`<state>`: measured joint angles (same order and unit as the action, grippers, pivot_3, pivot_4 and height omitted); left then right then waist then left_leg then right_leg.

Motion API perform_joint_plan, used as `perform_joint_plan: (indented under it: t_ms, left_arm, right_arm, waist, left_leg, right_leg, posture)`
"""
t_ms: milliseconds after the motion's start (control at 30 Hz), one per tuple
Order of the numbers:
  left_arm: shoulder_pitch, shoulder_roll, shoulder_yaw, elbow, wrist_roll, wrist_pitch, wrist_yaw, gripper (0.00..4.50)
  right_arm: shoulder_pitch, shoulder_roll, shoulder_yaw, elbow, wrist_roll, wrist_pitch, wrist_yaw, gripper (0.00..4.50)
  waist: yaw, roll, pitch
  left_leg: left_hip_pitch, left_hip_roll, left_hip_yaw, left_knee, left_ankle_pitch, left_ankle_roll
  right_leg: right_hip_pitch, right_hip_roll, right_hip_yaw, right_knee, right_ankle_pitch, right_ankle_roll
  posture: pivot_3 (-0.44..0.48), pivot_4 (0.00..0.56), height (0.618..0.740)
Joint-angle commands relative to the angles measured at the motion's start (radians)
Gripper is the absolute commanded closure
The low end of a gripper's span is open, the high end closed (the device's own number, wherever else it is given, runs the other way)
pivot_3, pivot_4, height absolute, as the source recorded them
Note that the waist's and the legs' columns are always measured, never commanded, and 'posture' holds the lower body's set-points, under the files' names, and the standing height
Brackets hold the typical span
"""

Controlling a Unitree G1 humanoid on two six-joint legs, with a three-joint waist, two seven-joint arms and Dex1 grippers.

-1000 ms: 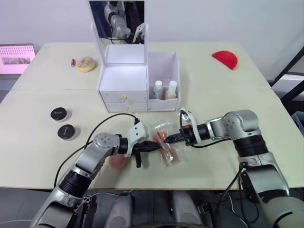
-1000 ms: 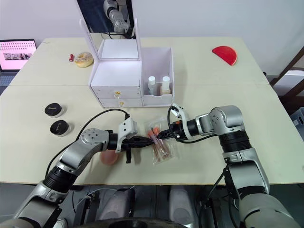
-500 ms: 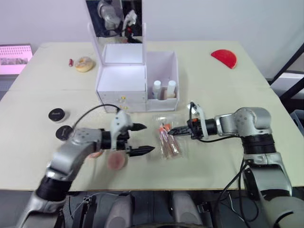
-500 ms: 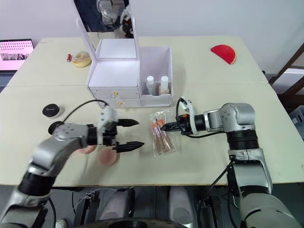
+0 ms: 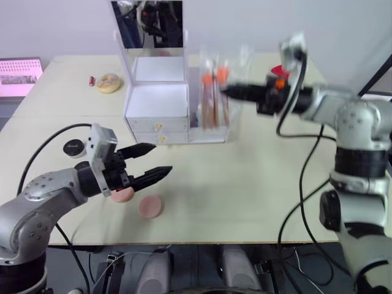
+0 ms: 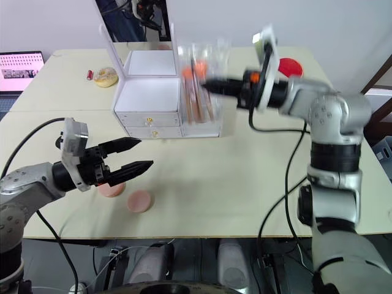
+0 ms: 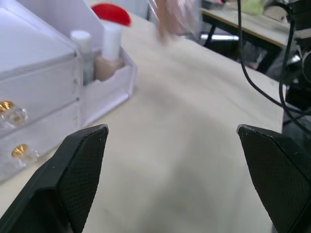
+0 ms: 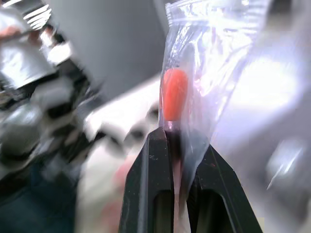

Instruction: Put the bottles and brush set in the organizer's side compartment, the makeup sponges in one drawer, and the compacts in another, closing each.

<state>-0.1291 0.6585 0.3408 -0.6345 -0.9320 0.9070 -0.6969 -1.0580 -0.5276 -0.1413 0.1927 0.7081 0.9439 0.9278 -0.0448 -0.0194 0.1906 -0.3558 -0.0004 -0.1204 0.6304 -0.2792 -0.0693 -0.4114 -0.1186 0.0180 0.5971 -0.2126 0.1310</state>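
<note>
We see the right gripper (image 6: 207, 85) pinching the bagged brush set (image 6: 195, 89), which hangs over the organizer's (image 6: 153, 98) side compartment, while the left gripper (image 6: 136, 155) hovers spread and empty near two sponges (image 6: 125, 195)

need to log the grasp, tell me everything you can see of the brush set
The brush set is a clear plastic bag holding several slim brushes with orange-red tips. It hangs lifted off the table, long side roughly vertical, in front of the organizer's side compartment. The right gripper is shut on its upper part, pinching the plastic beside an orange brush head. Nothing else touches it as far as the views show; its outline is smeared, so finer detail is unclear.
</note>
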Motion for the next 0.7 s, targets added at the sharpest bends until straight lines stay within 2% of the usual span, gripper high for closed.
perform_joint_plan:
  t_ms: [33, 200, 333, 500, 700]
  left_arm:
    - [-0.016, -0.007, 0.012, -0.025, -0.036, -0.02, 0.05, 0.03]
    - [-0.028, -0.01, 0.011, -0.03, -0.072, -0.034, 0.093, 0.03]
    - [-0.024, -0.006, 0.018, -0.04, -0.107, -0.044, 0.121, 0.03]
    - [-0.009, 0.001, 0.017, -0.056, -0.128, -0.055, 0.146, 0.03]
    - [0.007, 0.011, 0.02, -0.062, -0.148, -0.073, 0.164, 0.03]
  right_arm:
    - [-0.116, 0.042, 0.018, 0.225, -0.118, -0.235, 0.002, 4.5]
    - [-0.289, 0.1, 0.041, 0.646, -0.274, -0.574, 0.033, 4.5]
    - [-0.356, 0.144, 0.044, 0.871, -0.354, -0.737, 0.03, 4.5]
    - [-0.363, 0.175, 0.061, 0.998, -0.445, -0.838, 0.022, 4.5]
    - [-0.356, 0.195, 0.059, 1.051, -0.516, -0.878, -0.015, 4.5]
  waist:
    - [0.0, 0.0, 0.0]
    - [0.001, 0.0, 0.0]
    - [-0.001, 0.0, 0.0]
    - [-0.001, 0.001, 0.0]
    - [-0.003, 0.001, 0.0]
  left_leg:
    - [0.0, 0.0, 0.0, 0.0, 0.0, 0.0]
    - [-0.003, 0.0, 0.0, -0.002, 0.0, 0.0]
    - [-0.004, 0.0, 0.0, -0.004, 0.0, 0.0]
    - [-0.004, 0.0, 0.0, -0.006, 0.0, 0.0]
    - [-0.003, 0.0, 0.0, -0.005, 0.0, -0.001]
  right_leg:
    - [0.0, 0.0, 0.0, 0.0, 0.001, -0.002]
    - [-0.002, 0.0, 0.0, -0.002, 0.001, -0.001]
    - [-0.003, 0.0, 0.0, -0.003, 0.002, 0.002]
    - [-0.004, 0.0, 0.0, -0.003, 0.002, 0.002]
    - [-0.004, 0.0, 0.0, -0.002, 0.002, 0.002]
  posture:
    - [0.0, 0.15, 0.739]
    - [0.0, 0.15, 0.739]
    - [0.0, 0.15, 0.739]
    - [0.0, 0.15, 0.739]
    - [0.0, 0.15, 0.739]
